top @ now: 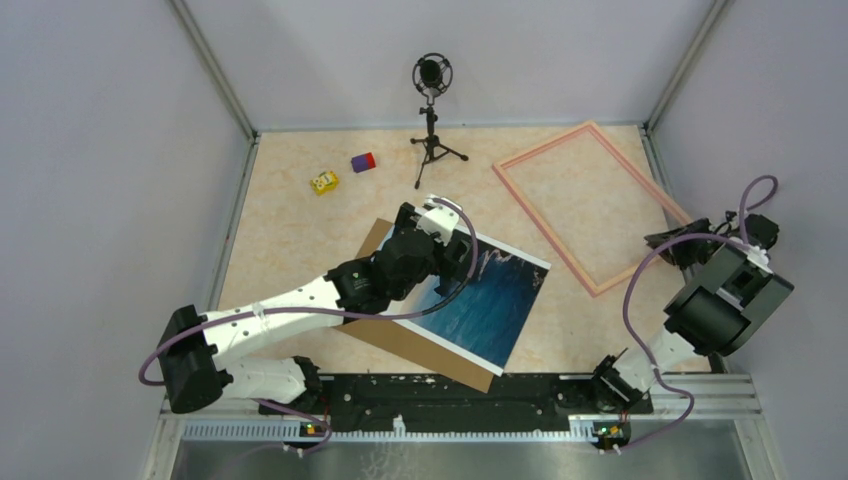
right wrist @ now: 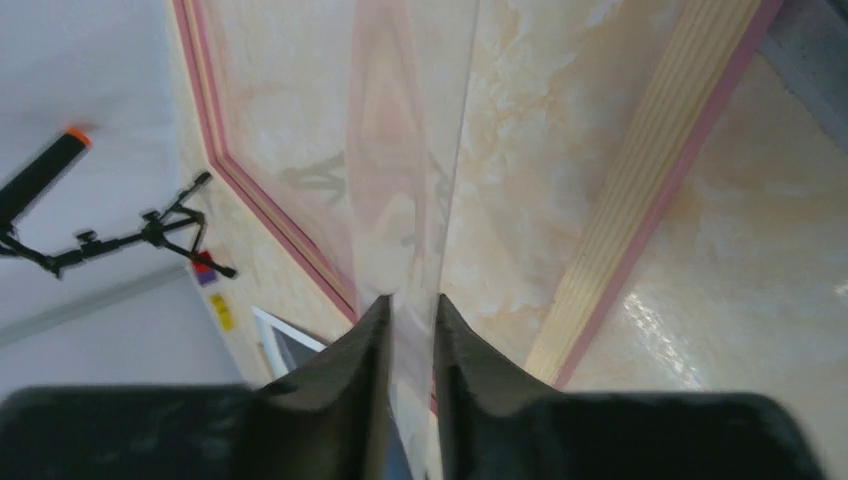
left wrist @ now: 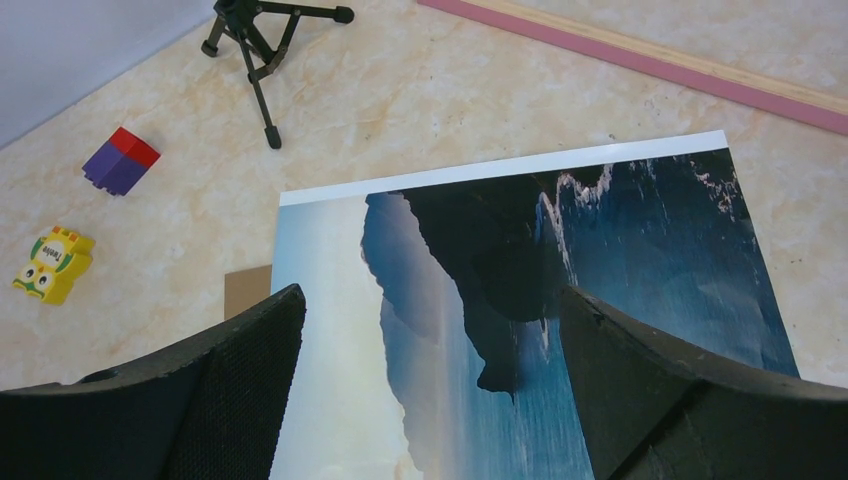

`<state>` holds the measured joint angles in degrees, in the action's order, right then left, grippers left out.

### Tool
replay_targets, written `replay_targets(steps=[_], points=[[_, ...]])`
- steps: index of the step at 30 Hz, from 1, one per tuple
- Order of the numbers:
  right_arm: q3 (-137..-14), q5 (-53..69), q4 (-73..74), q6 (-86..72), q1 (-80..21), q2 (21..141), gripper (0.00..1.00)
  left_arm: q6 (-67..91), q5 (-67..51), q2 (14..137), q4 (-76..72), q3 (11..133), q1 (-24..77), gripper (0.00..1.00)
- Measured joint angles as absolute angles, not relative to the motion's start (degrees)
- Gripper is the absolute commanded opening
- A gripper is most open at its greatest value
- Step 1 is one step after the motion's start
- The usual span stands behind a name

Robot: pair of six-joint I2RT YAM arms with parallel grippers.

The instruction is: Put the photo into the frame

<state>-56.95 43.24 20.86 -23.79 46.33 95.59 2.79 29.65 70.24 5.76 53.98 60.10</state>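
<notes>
**Photo Waiting Under Open Jaws**

The frame [right wrist: 640, 190] is lying just left of the right gripper [right wrist: 412, 303], which is pinching a thin clear sheet [right wrist: 410, 150]. The photo [left wrist: 600, 250] is lying below the left gripper [left wrist: 430, 300], whose jaws are gaping. Pickup is probably pending, requiring an edge pinch.

Robotics lab, walled table [top: 300, 215], bolted arms [top: 290, 312] (a pair)

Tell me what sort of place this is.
Probably a robotics lab test cell: plain grey walls box in a marbled tabletop, two robot arms are bolted to a metal rail at its near edge, and a microphone on a tripod stands at the back.
</notes>
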Motion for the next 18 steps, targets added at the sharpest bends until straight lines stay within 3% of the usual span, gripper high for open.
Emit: replay_targets(steps=[3,9,12,18], points=[[-54.2,44.7,16.8,-25.8,46.3,95.6,0.49,2.8,29.6,70.2,5.6,54.0,60.1,0.99],[-38.1,45.6,-3.0,-37.0,44.1,91.9,0.52,2.8,29.6,70.2,5.6,54.0,60.1,0.99],[-29.5,43.9,-14.6,-44.7,41.3,88.2,0.48,2.8,29.5,70.2,5.6,54.0,60.1,0.99],[-26.9,40.7,-25.0,-51.8,38.6,85.6,0.23,2.8,29.5,70.2,5.6,54.0,60.1,0.99]])
